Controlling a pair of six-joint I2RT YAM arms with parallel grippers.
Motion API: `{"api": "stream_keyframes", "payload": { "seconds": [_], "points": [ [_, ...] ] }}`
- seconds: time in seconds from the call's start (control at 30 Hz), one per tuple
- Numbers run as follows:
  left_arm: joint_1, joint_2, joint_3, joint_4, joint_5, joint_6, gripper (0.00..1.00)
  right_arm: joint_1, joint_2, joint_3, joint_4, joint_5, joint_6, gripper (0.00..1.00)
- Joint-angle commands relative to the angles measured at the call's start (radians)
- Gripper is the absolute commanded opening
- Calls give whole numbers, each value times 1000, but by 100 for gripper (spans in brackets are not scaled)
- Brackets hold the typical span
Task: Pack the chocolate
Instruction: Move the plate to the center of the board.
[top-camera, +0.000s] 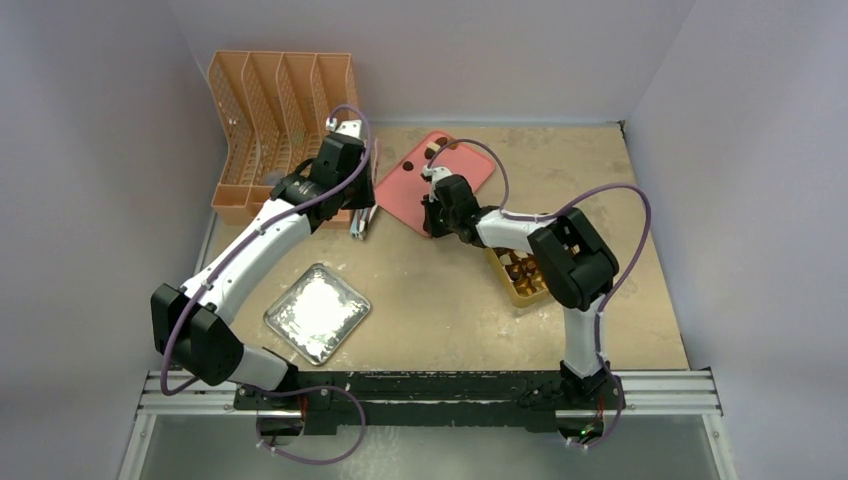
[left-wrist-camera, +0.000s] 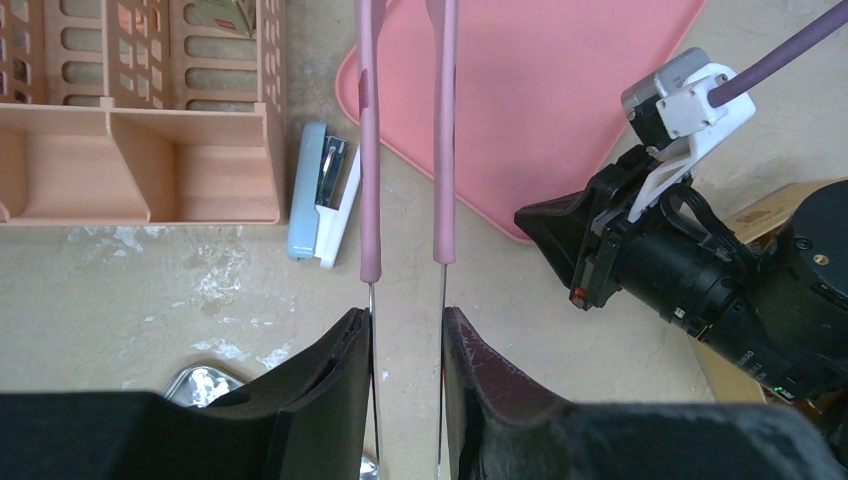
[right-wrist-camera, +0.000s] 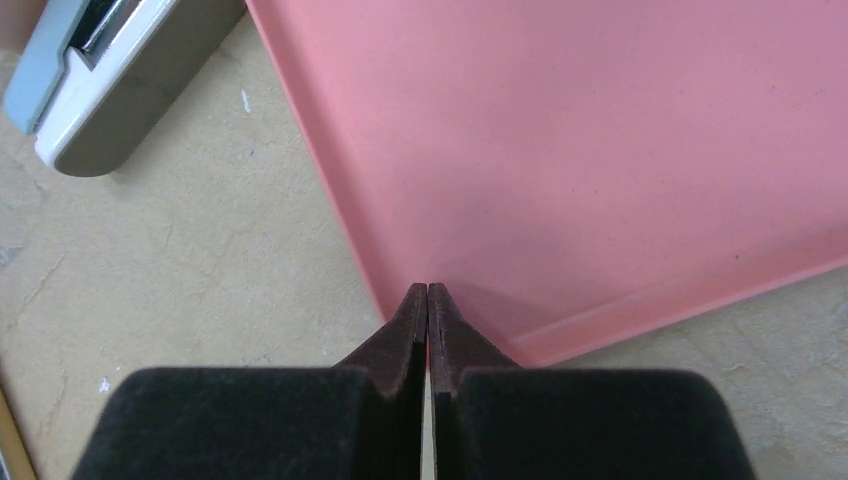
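Brown chocolate (top-camera: 433, 150) beyond right end effector (right-wrist-camera: 428, 290)

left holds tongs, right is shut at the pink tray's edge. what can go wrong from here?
The right gripper, shut, sits at the near rim of the pink tray; a nudge may slide it and roll the chocolate at its far end.
The tongs in the left gripper reach close beside the right gripper; the arms could clash.
The right arm hangs over the gold box, possibly blocking drop-off.
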Motion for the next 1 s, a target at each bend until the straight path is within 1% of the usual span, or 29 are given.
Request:
{"api": "stream_keyframes", "payload": {
  "seconds": [0.0,0.33,0.6,0.83,0.97],
  "points": [
    [8,-43,9,32,-3,13,29,1,-17,1,22,-5,-51,0],
    [11,-18,61,23,21,11,29,21,-73,-119,39,-53,-43,0],
    [21,-13,71,15,23,7,29,76,-165,-276,77,-85,-30,0],
    [22,20,74,43,62,12,28,125,-277,-363,55,-73,-36,0],
    [22,59,94,75,118,43,28,126,-405,-354,-6,-43,-22,1]
  ]
}}
